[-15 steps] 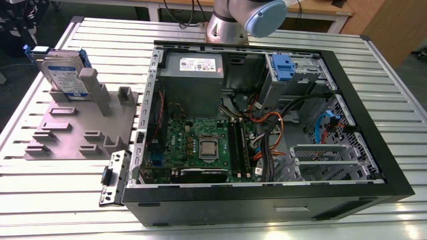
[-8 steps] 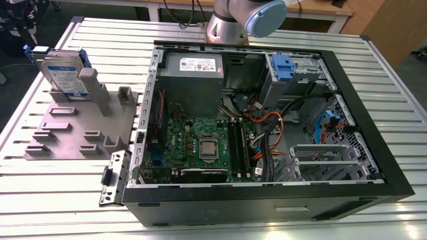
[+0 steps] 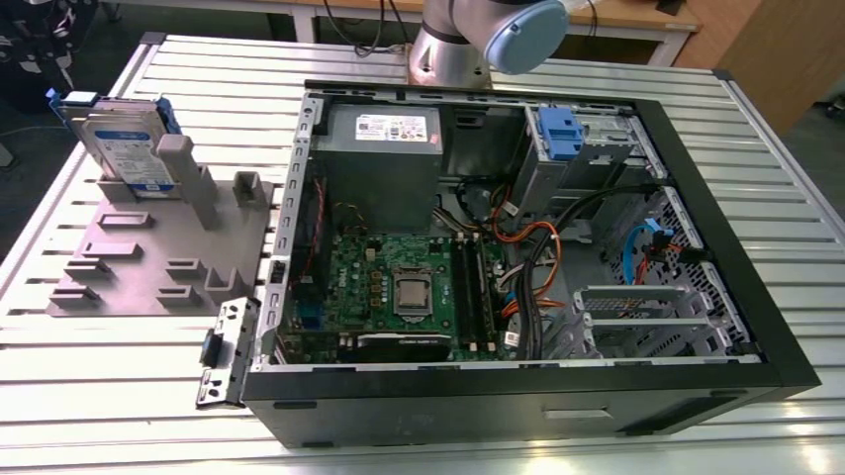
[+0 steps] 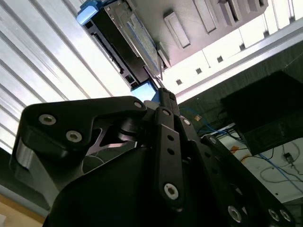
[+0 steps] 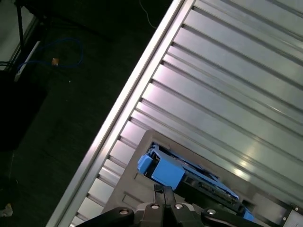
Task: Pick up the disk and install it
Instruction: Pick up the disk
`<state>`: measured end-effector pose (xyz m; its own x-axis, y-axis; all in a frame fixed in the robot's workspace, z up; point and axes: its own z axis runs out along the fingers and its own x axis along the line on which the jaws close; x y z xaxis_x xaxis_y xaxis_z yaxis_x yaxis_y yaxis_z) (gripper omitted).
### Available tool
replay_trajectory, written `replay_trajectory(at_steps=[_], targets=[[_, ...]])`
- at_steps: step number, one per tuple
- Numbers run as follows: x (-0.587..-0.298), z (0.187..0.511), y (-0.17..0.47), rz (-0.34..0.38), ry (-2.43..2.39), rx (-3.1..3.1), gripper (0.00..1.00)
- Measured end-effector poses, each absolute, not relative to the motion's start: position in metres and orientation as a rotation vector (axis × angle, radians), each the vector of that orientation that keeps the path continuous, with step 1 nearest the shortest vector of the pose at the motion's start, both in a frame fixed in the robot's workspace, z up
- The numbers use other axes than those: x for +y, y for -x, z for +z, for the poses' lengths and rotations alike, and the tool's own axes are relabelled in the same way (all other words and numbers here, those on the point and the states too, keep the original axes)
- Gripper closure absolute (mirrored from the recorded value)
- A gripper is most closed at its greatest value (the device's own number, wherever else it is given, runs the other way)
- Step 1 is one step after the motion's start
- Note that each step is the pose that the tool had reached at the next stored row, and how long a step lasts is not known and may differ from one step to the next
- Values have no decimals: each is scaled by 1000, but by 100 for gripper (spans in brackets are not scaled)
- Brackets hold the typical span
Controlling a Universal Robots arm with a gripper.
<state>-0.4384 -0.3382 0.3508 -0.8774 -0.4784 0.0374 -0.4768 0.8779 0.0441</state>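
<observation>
So the disk (image 5: 163, 172) sits on edge in the grey stand (image 3: 133, 257) straight ahead of the gripper (image 5: 163, 191), long edge slanting across it, jaws look pinched shut and empty.

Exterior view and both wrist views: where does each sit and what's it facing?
Exterior view: above the table, looking down on the open computer case and the disk in its stand; arm at the far side.
Second wrist view: on the wrist, past the gripper toward the disk.
First wrist view: likewise, over slatted table.
Shared: the disk.
</observation>
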Motion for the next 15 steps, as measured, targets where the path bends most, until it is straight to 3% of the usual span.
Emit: replay_trajectory(at_steps=[15], targets=[[-338,351,438,-44,-1079,-2896,89]])
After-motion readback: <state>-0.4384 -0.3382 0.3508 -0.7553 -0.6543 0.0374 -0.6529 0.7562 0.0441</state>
